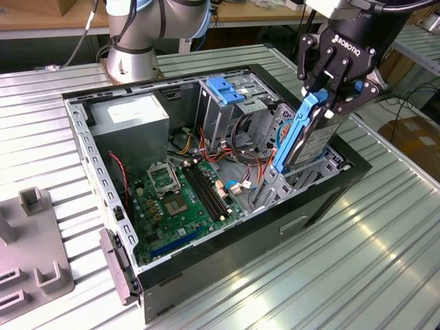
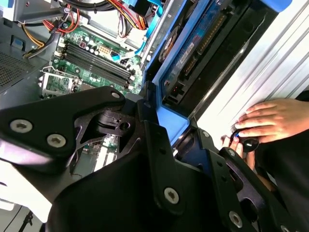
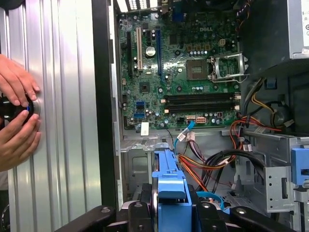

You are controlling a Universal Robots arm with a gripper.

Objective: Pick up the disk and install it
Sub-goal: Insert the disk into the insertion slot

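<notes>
The disk [image 1: 314, 143], a grey metal drive in a bright blue carrier rail, hangs tilted on edge over the drive bay [image 1: 273, 184] at the end of the open computer case [image 1: 323, 201] on the exterior view's right. My gripper [image 1: 323, 103] is shut on the disk's upper end, and its lower end dips inside the case's rim. The second wrist view shows the disk's connector edge [image 2: 200, 41] beyond the black fingers [image 2: 159, 140]. In the first wrist view the blue carrier [image 3: 170, 186] sits between the finger links, above the bay's metal floor.
Inside the case lie a green motherboard [image 1: 184, 199], a grey power-supply box [image 1: 130, 117], a metal cage with a blue bracket [image 1: 223, 89] and loose cables [image 1: 244, 161]. A person's hands [image 3: 17, 116] rest on the ribbed table beside the case. A grey fixture [image 1: 34, 254] stands at the exterior view's left.
</notes>
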